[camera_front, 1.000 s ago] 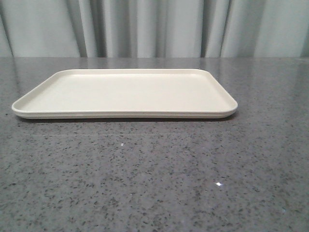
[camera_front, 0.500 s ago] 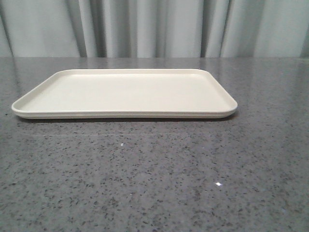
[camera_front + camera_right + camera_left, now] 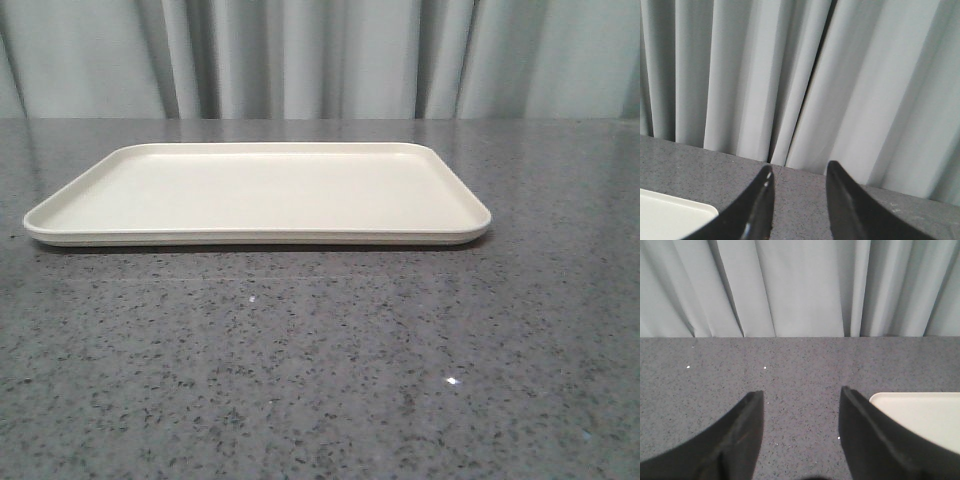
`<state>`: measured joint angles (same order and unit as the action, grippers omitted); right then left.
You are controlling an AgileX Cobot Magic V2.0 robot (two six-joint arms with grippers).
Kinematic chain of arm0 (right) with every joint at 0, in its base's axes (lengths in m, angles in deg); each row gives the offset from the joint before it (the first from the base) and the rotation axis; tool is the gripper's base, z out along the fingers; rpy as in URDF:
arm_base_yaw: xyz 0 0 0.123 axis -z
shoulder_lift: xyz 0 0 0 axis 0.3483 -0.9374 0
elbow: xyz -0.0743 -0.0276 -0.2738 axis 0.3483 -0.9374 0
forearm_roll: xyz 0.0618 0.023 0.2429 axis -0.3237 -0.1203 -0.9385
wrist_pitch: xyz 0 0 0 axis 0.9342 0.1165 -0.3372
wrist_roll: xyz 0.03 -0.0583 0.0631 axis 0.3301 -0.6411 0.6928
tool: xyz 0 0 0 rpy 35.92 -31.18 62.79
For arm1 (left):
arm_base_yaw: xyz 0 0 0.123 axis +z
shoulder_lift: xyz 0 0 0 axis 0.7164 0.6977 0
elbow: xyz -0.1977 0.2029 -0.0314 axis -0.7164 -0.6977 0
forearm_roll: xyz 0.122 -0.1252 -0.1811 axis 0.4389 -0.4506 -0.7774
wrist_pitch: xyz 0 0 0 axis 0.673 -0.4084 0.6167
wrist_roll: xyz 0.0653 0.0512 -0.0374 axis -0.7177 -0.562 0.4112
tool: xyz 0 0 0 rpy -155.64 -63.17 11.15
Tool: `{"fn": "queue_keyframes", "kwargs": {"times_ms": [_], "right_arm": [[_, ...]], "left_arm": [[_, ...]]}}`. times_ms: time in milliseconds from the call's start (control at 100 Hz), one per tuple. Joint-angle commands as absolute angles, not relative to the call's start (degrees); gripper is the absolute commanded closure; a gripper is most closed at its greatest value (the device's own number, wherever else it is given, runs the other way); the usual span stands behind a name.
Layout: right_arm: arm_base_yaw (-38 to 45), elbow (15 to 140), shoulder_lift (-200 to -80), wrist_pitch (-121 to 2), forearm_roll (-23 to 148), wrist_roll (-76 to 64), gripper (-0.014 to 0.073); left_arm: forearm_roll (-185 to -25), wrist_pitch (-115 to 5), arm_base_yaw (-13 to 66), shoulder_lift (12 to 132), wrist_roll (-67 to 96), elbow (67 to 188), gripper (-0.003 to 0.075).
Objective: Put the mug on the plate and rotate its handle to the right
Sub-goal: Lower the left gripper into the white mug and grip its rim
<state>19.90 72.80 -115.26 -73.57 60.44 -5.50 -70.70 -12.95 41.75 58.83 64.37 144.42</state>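
Note:
The cream plate (image 3: 260, 190) lies flat on the grey speckled table in the front view, with nothing on it. One corner of the plate (image 3: 925, 412) shows in the left wrist view beside the open left gripper (image 3: 801, 392). Another corner of the plate (image 3: 670, 216) shows in the right wrist view, beside the open right gripper (image 3: 799, 169). Both grippers have bare table between their black fingers. Neither arm appears in the front view. The mug and its handle are out of view.
A pale grey pleated curtain (image 3: 320, 55) hangs along the far edge of the table. Grey speckled tabletop (image 3: 320, 370) stretches from the plate to the front.

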Motion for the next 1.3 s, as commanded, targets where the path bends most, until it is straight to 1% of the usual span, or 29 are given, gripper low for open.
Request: {"fn": "queue_keyframes", "kwargs": {"times_ms": [0,150,420,850,1290], "right_arm": [[19.9,74.8,-115.9,-68.9,60.5,-6.0,0.0314],[19.9,74.8,-115.9,-69.3,60.5,-6.0,0.0314],[19.9,74.8,-115.9,-69.5,60.5,-6.0,0.0314],[19.9,74.8,-115.9,-69.7,60.5,-6.0,0.0314],[19.9,74.8,-116.9,-70.5,60.5,-6.0,0.0314]], "left_arm": [[-71.0,-14.1,42.0,59.6,64.2,146.9,0.0314],[-71.0,-7.5,42.0,62.1,63.6,150.3,0.0312],[-71.0,4.8,42.0,68.4,61.6,160.3,0.0312],[-72.4,4.8,42.0,71.0,59.6,161.0,0.0313],[-72.0,4.8,42.0,74.5,58.7,155.5,0.0313]]}}
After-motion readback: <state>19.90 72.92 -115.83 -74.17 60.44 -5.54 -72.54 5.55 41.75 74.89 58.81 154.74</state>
